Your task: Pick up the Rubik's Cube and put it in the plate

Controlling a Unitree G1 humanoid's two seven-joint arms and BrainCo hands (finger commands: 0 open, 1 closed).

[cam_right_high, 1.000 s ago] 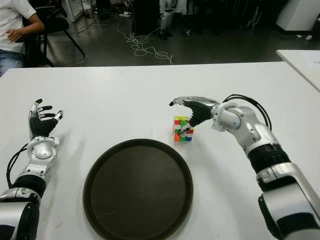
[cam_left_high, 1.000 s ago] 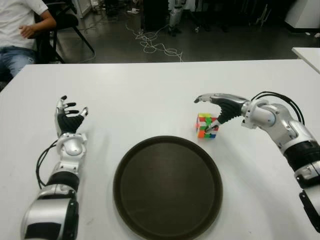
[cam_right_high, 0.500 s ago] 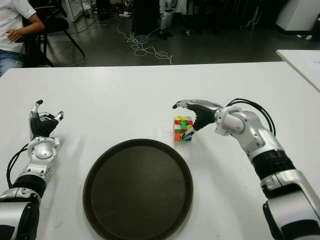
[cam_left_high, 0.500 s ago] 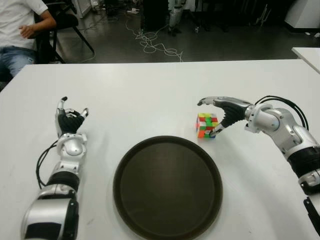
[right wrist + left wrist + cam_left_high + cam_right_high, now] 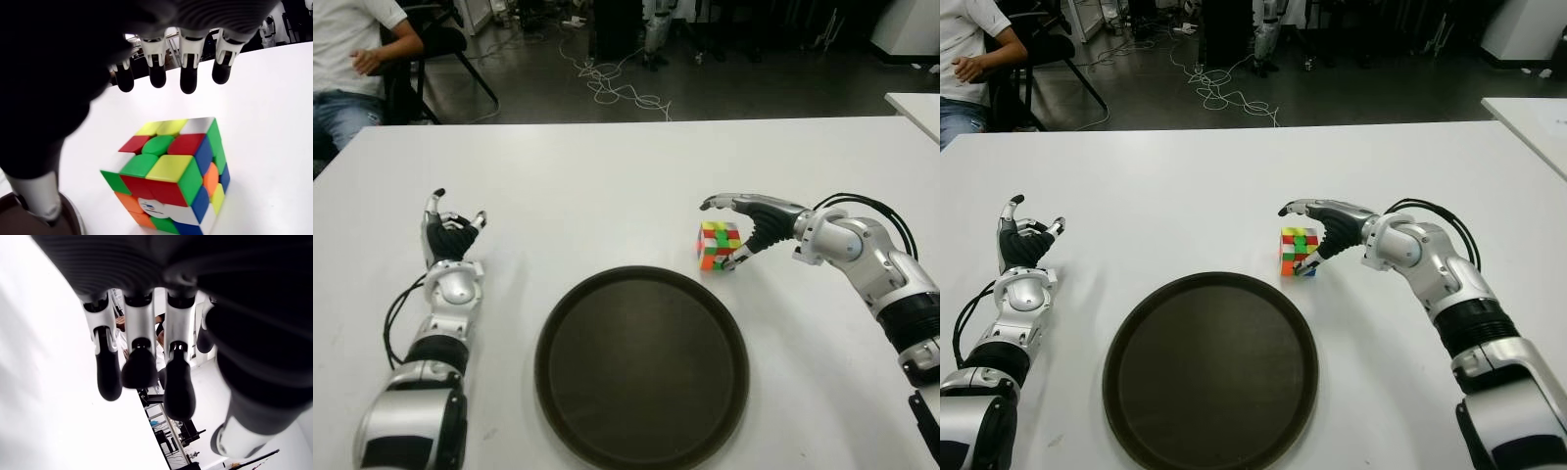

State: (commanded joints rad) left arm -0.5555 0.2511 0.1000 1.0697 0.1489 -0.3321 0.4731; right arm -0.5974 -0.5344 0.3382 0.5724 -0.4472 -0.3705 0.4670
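**Mia:** Where was the Rubik's Cube [image 5: 719,245]?

**Ben:** It sat on the white counter [image 5: 607,186], just past the far right edge of the plate [image 5: 641,367]. It was not in the plate. The plate was big, round and dark, and it had nothing in it.

**Mia:** What did the right hand [image 5: 744,223] do?

**Ben:** It came in from the right side and arched over the cube. The long fingers [image 5: 188,81] were stretched out above the top of the cube, with a gap under them. The thumb [image 5: 732,260] reached down by the low right side of the cube. I could not tell if the thumb touched it. The hand was spread out and did not hold the cube.

**Mia:** Was the cube flat on the counter?

**Ben:** Yes, it stood on its bottom face. The top showed red, green and yellow squares.

**Mia:** And the left hand [image 5: 445,235]?

**Ben:** It showed far off on the left side of the counter, well apart from the plate. Its middle fingers [image 5: 139,372] were curled into the palm, and it held nothing.

**Mia:** Was anyone else there?

**Ben:** A person [image 5: 352,59] in a white shirt sat on a chair [image 5: 445,44] behind the far left corner of the counter. Some cables [image 5: 617,88] lay on the dark floor [image 5: 754,88] behind it.
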